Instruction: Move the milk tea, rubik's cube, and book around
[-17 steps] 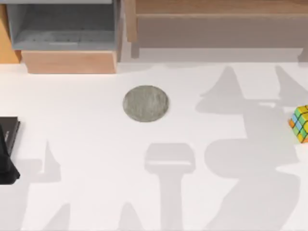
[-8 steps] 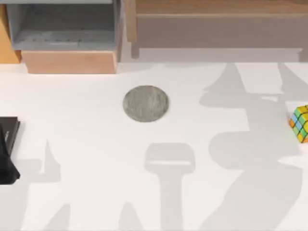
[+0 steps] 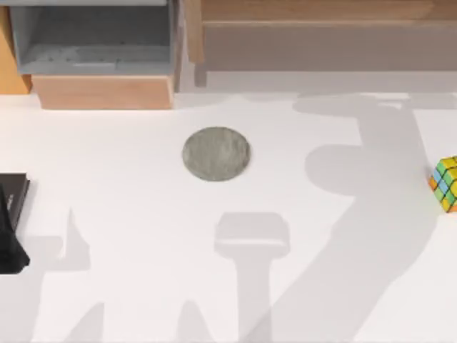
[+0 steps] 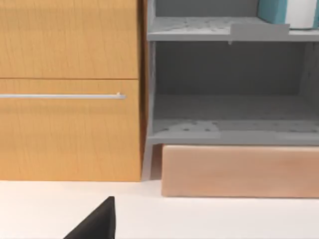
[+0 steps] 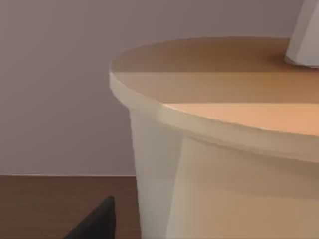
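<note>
- Seemingly, the right tool is hovering right against the milk tea [image 5: 224, 149], its lid and straw base looming close; whether its fingers are apart or together, I cannot tell.
- The rubik's cube [image 3: 446, 184] is waiting at the bench [image 3: 143, 214] right edge.
- The grey coaster [image 3: 216, 153] is lying mid-bench, likely awaiting the cup.
- The book [image 4: 288, 12] is standing on the upper shelf [image 4: 199, 30].

1 rubik's cube [image 3: 446, 184] can be counted on the white table [image 3: 143, 236], plus 1 round grey coaster [image 3: 216, 153] and 1 flat black slab [image 3: 13, 214]. 1 milk tea [image 5: 224, 149] is seen close up in the right wrist view, with 1 white straw [image 5: 305, 40] poking out of its lid. In the left wrist view, 1 book [image 4: 273, 11] is spotted, teal, sitting on 1 grey shelf unit [image 4: 229, 89], and 1 wooden cabinet [image 4: 70, 89] with 1 metal handle [image 4: 62, 96] is counted beside it.
</note>
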Tool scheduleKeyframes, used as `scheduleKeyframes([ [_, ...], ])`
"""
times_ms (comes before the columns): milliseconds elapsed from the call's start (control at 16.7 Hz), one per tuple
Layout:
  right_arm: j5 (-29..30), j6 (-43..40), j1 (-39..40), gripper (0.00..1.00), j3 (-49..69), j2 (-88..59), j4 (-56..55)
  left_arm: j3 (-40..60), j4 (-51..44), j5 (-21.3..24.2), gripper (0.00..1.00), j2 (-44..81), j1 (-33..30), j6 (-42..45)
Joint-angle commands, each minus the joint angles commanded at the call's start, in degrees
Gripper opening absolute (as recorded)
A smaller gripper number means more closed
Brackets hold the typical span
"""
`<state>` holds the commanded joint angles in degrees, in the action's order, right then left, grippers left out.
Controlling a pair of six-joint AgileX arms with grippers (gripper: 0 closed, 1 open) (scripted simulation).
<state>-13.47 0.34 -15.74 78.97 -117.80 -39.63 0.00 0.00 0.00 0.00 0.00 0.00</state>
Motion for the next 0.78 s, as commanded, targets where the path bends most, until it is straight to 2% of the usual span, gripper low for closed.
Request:
scheduleKeyframes([
  [360, 0.3, 0.0, 0.2, 1.0, 1.7, -1.2, 0.6, 0.0, 0.0, 0.0, 1.0, 0.0, 0.0, 0.0],
  [780, 0.3, 0.0, 0.2, 0.47, 1.7, -1.2, 0.6, 0.0, 0.0, 0.0, 1.0, 0.0, 0.0, 0.0],
])
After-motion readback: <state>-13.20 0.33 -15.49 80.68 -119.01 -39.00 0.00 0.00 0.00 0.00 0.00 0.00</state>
